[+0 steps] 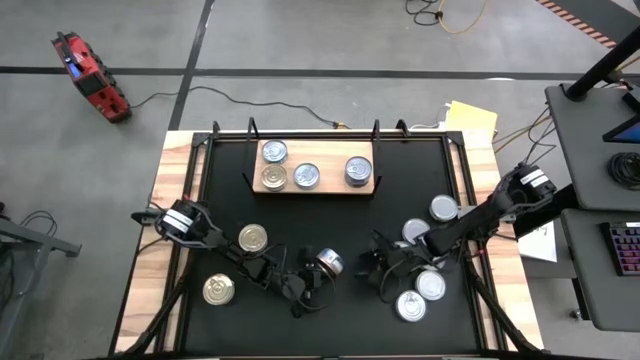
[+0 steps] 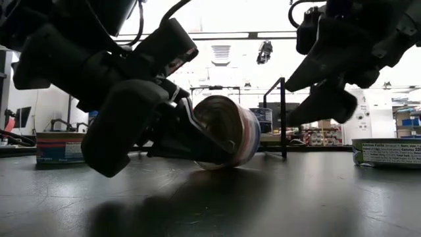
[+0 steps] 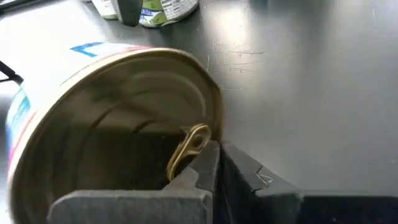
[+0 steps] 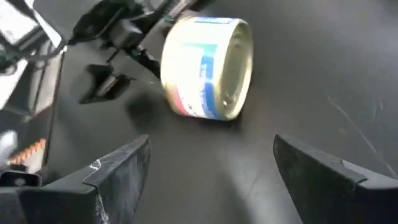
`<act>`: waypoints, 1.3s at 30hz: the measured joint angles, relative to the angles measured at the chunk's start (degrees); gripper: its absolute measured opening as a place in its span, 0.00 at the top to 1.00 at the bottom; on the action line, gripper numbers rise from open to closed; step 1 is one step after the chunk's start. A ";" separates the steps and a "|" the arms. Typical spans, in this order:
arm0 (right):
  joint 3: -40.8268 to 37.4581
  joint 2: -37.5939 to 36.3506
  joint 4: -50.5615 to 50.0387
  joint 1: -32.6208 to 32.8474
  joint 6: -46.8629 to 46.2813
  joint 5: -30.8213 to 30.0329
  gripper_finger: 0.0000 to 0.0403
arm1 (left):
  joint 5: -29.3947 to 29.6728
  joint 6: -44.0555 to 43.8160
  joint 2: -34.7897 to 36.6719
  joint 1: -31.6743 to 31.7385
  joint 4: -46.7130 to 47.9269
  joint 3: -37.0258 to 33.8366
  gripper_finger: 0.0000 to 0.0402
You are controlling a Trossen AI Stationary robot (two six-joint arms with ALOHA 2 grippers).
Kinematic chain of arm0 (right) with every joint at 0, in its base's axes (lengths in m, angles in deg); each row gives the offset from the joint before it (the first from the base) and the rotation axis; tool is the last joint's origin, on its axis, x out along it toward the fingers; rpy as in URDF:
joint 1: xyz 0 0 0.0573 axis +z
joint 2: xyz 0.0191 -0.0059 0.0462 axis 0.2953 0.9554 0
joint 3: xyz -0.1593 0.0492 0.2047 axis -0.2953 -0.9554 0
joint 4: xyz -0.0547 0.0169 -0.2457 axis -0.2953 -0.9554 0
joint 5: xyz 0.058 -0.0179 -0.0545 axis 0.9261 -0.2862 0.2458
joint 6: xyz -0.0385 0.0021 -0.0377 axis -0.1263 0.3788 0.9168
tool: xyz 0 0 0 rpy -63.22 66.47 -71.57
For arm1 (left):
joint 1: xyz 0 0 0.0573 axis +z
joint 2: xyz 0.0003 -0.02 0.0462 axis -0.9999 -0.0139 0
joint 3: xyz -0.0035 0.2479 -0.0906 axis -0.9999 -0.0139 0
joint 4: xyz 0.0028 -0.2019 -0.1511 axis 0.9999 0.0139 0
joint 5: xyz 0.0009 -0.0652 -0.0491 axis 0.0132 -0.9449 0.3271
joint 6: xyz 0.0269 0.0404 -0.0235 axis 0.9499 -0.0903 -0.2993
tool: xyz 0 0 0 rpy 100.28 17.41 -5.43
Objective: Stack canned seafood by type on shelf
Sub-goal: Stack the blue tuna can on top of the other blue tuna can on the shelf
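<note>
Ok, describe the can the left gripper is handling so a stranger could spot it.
Start at the black table, near the middle, midway between both arms. The left gripper pinches a gold-topped can there. It alone is tipped on its side; every other can sits flat.

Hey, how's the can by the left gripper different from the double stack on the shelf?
The tipped can lies on its side on the black table; the stacked pair stands upright on the shelf. The left gripper is shut at the tipped can's rim; nothing touches the stack. Both are short round tins.

No readable text: only blurred label print on the tipped can and neighbouring cans.
</note>
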 joint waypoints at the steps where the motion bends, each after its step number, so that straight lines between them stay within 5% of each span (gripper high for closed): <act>1: 0.00 0.63 0.89 0.00 1.89 -0.76 0.19 | 0.11 -0.02 0.01 0.03 -0.03 0.00 1.00; 14: 0.15 10.90 20.95 0.24 14.88 -6.67 0.20 | 0.77 -0.48 0.15 0.13 -0.57 0.04 1.00; 27: 10.72 18.48 9.32 0.11 14.98 -12.09 0.21 | 0.84 -0.48 0.26 0.68 -2.24 0.11 1.00; 39: 12.45 18.67 5.12 0.11 17.39 -13.28 0.46 | 0.82 -0.43 0.27 0.66 -1.98 0.11 1.00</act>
